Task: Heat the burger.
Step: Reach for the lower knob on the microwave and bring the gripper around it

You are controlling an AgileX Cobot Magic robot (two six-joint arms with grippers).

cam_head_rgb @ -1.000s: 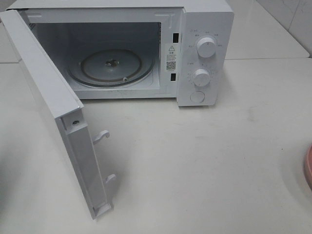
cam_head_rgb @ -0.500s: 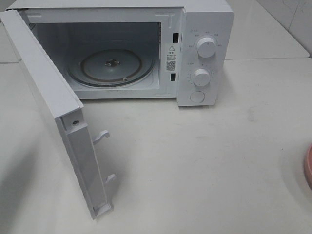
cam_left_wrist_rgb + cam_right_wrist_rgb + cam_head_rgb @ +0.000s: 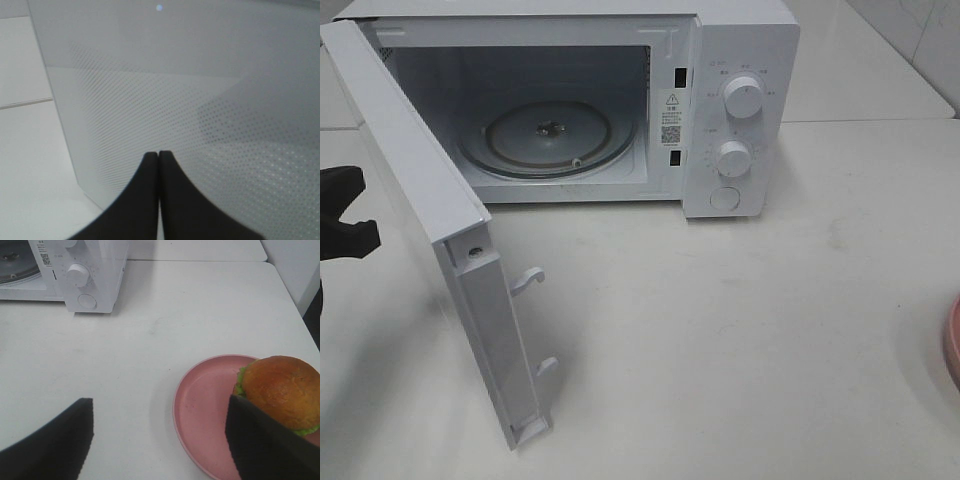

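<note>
The burger [image 3: 282, 390], with a golden-brown bun and green lettuce, sits on a pink plate [image 3: 205, 420] in the right wrist view. My right gripper [image 3: 159, 405] hangs open above the table, and one of its fingers [image 3: 265, 440] partly covers the burger's near side. Only a sliver of the plate [image 3: 953, 345] shows at the right edge of the exterior view, where the burger is out of view. My left gripper [image 3: 159, 153] is shut on nothing, close to the outer face of the microwave door [image 3: 200, 100]. It shows as a black shape, the left gripper [image 3: 340, 215], at the left edge.
The white microwave [image 3: 740, 100] stands at the back with its door [image 3: 430, 210] swung wide open towards the front left. Its glass turntable [image 3: 548, 135] is bare. Two knobs and a button sit on its right panel. White tabletop lies between the microwave and the plate.
My left gripper has come into the exterior view at the left edge, behind the open door. The microwave, door and plate have not moved.
</note>
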